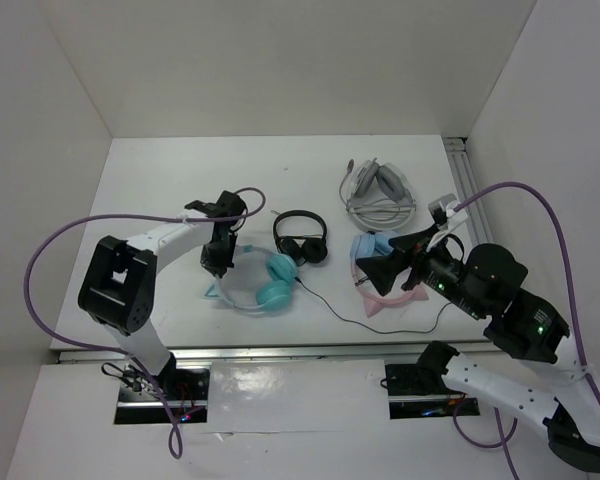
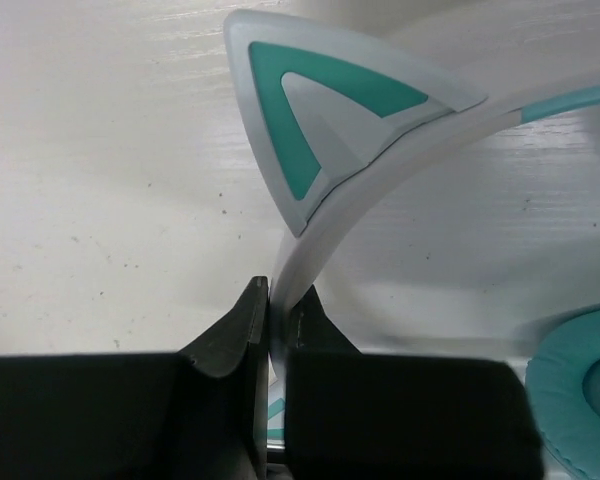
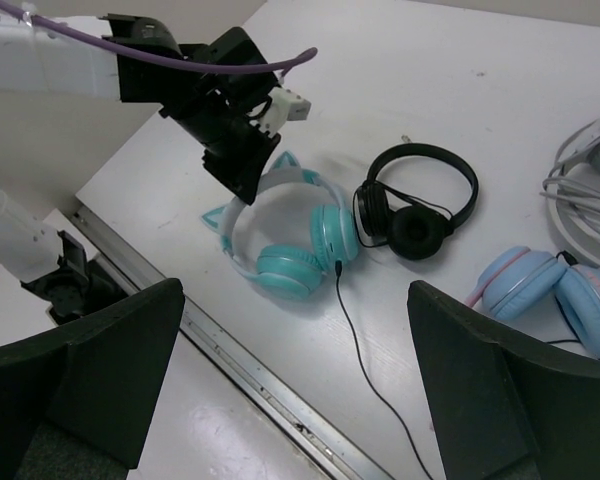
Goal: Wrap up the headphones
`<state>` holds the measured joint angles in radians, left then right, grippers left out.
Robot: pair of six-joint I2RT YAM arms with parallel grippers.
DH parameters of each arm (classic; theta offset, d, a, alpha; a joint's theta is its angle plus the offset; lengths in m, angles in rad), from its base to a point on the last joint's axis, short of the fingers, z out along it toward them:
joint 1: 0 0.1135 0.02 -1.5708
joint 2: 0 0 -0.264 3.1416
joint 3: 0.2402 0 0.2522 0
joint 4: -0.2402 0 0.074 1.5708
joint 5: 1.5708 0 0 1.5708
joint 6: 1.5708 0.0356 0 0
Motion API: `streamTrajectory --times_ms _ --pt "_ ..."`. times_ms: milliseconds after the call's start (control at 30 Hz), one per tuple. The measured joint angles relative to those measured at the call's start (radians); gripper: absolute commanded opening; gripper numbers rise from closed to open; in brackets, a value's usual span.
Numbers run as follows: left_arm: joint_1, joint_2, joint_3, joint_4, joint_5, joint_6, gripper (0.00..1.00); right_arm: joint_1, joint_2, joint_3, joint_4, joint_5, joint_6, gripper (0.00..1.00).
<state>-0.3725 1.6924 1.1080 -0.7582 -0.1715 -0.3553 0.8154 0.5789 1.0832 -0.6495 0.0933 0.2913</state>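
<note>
My left claw [image 2: 276, 305] clamps the teal cat-ear headphones [image 2: 310, 260] by their headband; my right claw [image 3: 292, 350] hangs spread apart, right of them.

teal hdphns [image 1: 276, 281] x1 | other hdphns [image 1: 315, 250] [image 1: 368, 246] [image 1: 382, 186] x3 | arms [image 1: 165, 238] [image 1: 500, 300] x2

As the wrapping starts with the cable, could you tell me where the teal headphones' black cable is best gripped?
I'd take the cable on its bare straight stretch just past the teal ear cup, from above, jaws across it. It lies flat on the table, clear of the black pair, and the left gripper clamps the headband.
</note>
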Motion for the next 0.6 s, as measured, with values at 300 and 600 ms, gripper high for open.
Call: streamTrajectory --times_ms 300,600 --pt "-0.164 0.071 0.274 -0.263 -0.143 -0.045 0.00 0.000 0.068 0.004 0.022 -0.002 0.003 1.00" --pt "-0.366 -0.077 0.516 -0.480 -0.102 -0.062 0.00 0.000 0.079 0.051 0.060 -0.106 -0.077 1.00"
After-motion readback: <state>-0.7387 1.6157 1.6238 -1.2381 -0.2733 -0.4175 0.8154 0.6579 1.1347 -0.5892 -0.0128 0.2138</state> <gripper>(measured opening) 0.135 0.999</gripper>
